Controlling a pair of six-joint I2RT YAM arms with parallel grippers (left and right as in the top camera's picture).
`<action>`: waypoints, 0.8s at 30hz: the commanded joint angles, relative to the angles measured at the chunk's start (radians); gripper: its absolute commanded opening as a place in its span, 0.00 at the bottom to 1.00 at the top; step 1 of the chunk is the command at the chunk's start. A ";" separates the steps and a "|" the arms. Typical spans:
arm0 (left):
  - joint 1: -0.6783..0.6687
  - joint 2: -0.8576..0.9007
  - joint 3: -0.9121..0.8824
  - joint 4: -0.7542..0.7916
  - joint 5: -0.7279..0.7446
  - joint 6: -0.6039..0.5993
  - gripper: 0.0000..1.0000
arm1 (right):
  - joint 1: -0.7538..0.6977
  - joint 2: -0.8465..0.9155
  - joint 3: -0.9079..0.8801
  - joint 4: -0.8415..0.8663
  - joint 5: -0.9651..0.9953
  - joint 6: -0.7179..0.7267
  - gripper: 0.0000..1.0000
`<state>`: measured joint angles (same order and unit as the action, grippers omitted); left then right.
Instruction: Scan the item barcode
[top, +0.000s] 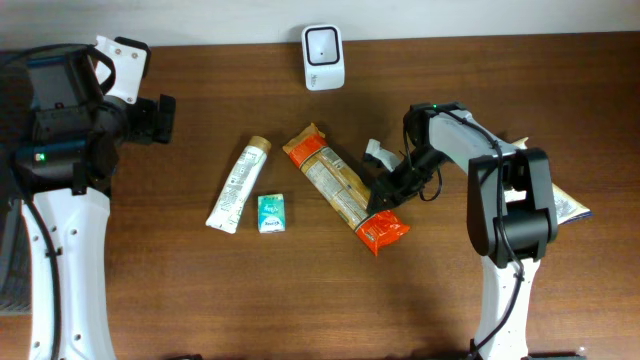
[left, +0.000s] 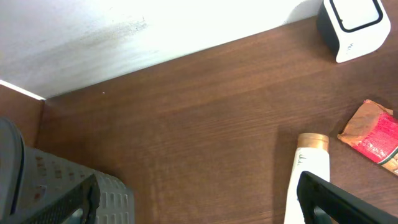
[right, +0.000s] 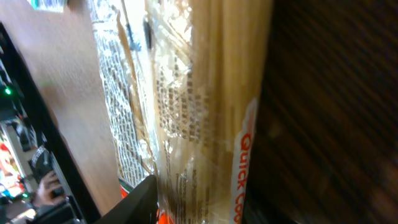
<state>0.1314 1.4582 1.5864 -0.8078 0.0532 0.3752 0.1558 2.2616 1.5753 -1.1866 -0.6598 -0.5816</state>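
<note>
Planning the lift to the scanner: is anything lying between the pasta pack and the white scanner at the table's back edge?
Nothing visible. Bare table separates the pasta pack from the scanner. The toothpaste tube and small green box lie to the pack's left, off that line.

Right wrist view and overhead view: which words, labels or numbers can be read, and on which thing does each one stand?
"Quick Coo", cut off by the frame edge: on the pasta packet, right wrist view.
Fine print on the pasta packet: blurred, not readable.
Print on the white tube and on the green box: too small to read.
On the scanner: no text visible.
</note>
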 joint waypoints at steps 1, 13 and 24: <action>0.003 -0.011 0.013 0.002 0.011 0.008 0.99 | 0.016 0.036 -0.019 0.063 0.046 0.125 0.47; 0.003 -0.011 0.013 0.002 0.011 0.008 0.99 | 0.175 -0.251 0.173 0.009 0.684 0.571 0.04; 0.003 -0.011 0.013 0.002 0.011 0.009 0.99 | 0.562 -0.131 0.031 0.054 0.920 0.688 0.35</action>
<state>0.1314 1.4582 1.5864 -0.8074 0.0532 0.3752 0.7116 2.1162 1.6180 -1.1374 0.3130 0.1028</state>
